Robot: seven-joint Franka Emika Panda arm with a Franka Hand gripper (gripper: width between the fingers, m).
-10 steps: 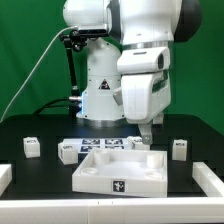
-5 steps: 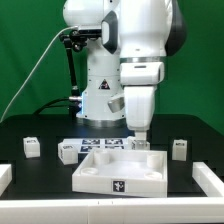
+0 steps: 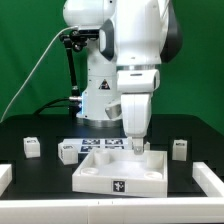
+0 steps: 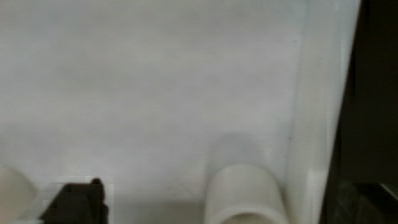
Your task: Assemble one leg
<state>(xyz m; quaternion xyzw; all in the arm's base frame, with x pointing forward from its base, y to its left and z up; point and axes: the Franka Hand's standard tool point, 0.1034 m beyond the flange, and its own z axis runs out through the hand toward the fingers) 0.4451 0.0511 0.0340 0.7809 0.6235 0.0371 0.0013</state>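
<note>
The hand (image 3: 136,148) hangs low at the back corner of the tray-like panel (image 3: 120,172), on the exterior view's right, close to the rim there. Open black worktop (image 3: 40,165) lies on either side of the panel, out to white rails (image 3: 5,176) at both edges. One leg (image 3: 179,148) lies flat on the worktop beyond that corner, apart from the hand. Another leg (image 3: 67,151) and a third leg (image 3: 31,147) lie on the exterior view's left, near the marker board (image 3: 100,146). The wrist view shows the fingers (image 4: 249,195): they are spread apart and grip nothing (a small dark shape beside one I cannot identify). White panel surface lies under them, with a dark strip of worktop along one side.
</note>
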